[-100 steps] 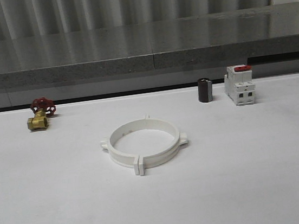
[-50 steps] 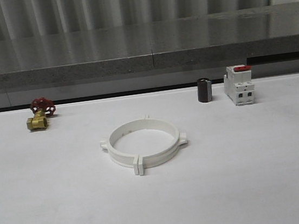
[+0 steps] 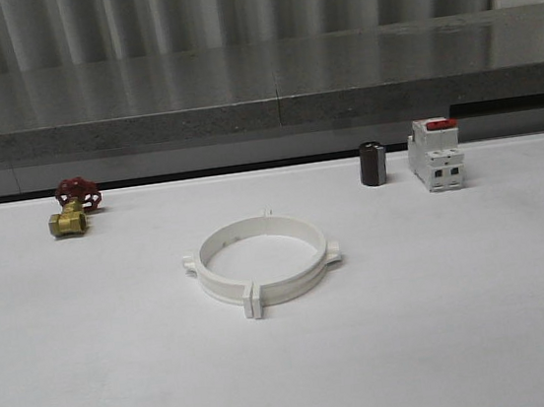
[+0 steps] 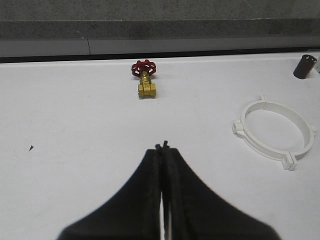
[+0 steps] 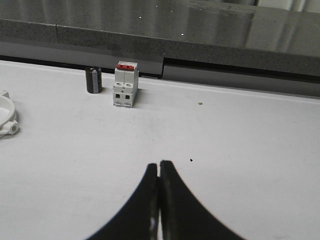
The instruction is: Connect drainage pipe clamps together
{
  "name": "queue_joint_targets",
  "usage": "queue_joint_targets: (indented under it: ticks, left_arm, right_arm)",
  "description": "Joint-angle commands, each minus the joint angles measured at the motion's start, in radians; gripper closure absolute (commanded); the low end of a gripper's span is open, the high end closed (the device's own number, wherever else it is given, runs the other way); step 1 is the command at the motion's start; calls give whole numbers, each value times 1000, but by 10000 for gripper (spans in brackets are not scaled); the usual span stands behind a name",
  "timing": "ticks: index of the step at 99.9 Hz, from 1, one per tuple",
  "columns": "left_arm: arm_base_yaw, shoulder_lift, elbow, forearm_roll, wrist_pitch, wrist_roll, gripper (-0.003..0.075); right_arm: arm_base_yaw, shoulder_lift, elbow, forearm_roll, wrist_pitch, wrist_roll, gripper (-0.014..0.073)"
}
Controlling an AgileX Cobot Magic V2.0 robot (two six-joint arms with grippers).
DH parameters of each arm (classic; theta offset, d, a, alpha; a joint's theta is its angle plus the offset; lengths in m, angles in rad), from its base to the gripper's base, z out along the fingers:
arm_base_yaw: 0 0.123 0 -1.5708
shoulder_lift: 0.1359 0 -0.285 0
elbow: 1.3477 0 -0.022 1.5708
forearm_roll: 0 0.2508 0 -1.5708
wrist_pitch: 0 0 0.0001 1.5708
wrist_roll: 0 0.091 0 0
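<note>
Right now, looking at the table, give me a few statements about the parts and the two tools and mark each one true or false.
1. The two white clamp halves lie joined as one ring. True.
2. The left tool is wide open. False: its fingers are pressed together, holding nothing.
3. The brass valve sits inside the ring. False: it lies apart, toward the table's back left.
4. The small black cylinder stands just left of the white breaker. True.
5. The right tool grips the breaker. False: it is shut on nothing, well short of the breaker.
</note>
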Motion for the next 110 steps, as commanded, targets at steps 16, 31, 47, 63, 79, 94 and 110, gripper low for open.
queue_joint_targets:
  ticks: [16, 31, 47, 63, 79, 94, 110]
  left_arm:
    - [2, 3, -27, 2, -74, -2, 741]
    - [2, 3, -27, 2, -74, -2, 741]
    - [2, 3, -27, 2, -74, -2, 741]
    - [2, 3, -27, 2, -74, -2, 741]
    - [2, 3, -27, 2, -76, -2, 741]
    - [7, -17, -4, 45, -102, -2, 741]
    - [68, -115, 110, 43, -259, -2, 741]
  right_arm:
    - [-5, -14, -22, -8, -75, -6, 662]
    - [-5, -14, -22, -8, -75, -6, 662]
    - [-5, -14, -22, -8, -75, -6, 662]
    - [-5, -14, -22, -8, -75, -6, 662]
    - [-5, -14, -22, -8, -75, -6, 662]
    - [-5, -14, -22, -8, -75, -6, 662]
    - [-5, -14, -22, -8, -75, -6, 662]
